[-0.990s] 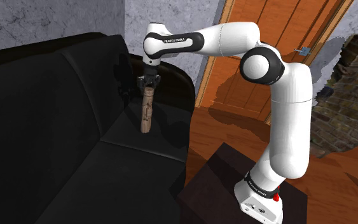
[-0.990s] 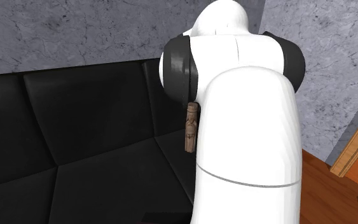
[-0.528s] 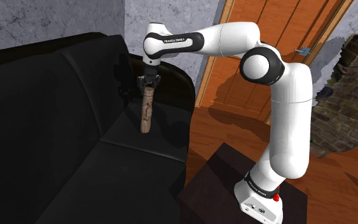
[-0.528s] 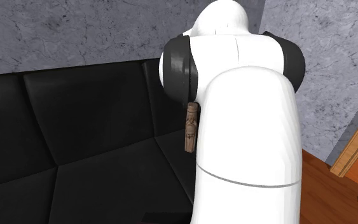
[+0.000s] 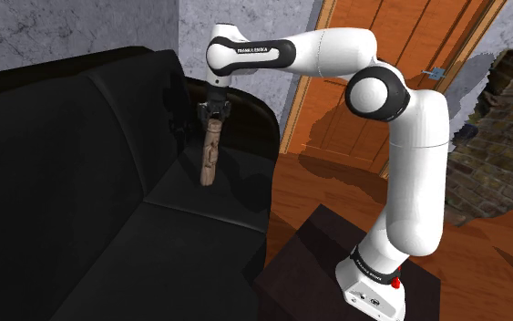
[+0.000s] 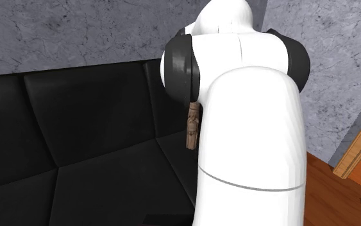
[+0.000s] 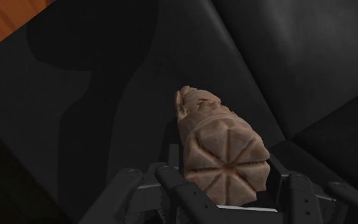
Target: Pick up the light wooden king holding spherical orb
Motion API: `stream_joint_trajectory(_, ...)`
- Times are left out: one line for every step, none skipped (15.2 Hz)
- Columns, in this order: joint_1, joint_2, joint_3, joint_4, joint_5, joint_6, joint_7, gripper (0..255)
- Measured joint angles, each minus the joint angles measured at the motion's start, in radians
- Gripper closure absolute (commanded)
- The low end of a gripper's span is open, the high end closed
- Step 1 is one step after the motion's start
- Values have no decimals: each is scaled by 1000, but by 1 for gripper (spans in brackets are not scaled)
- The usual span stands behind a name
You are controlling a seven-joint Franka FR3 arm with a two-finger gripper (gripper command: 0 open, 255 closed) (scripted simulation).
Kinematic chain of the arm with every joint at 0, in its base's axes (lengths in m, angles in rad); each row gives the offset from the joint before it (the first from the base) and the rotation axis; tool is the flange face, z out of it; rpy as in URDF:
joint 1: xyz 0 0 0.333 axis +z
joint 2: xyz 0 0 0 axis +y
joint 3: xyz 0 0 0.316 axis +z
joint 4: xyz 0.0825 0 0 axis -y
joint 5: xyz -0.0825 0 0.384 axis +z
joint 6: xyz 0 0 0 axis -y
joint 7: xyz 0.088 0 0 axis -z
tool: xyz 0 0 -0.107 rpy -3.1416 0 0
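Wooden king (image 5: 210, 157) clasped in end effector (image 5: 214, 117), over black sofa (image 5: 81, 182)

The king (image 5: 210, 155) is pale, matt carved wood with rough notches, the sofa (image 5: 81, 182) smooth black with a faint leathery sheen, the wall (image 5: 45, 27) behind the sofa mottled rough grey, the door (image 5: 409, 36) beside the sofa grained orange wood.

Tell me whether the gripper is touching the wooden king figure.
Touching. In the wrist view the gripper clasps the wooden king figure, its black fingers pressed against both sides of its top.
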Motion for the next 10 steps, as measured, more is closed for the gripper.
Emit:
stream_joint_trajectory(0, 1, 0, 15, 0, -14, 1, 255)
stream_joint_trajectory(1, 0, 0, 27, -1, -27, 3, 255)
stream_joint_trajectory(1, -4, 1, 35, -1, -39, 4, 255)
stream_joint_trajectory(1, -7, 1, 41, -1, -48, 5, 255)
stream_joint_trajectory(2, -10, 1, 52, -1, -62, 6, 255)
stream_joint_trajectory(2, -7, 1, 72, -1, -78, 7, 255)
stream_joint_trajectory(0, -9, 0, 80, -1, -89, 5, 255)
stream_joint_trajectory(0, -3, 0, 104, -1, -107, 6, 255)
stream_joint_trajectory(0, -10, 0, 107, -1, -117, 7, 255)
stream_joint_trajectory(0, -9, 0, 117, -1, -125, 8, 255)
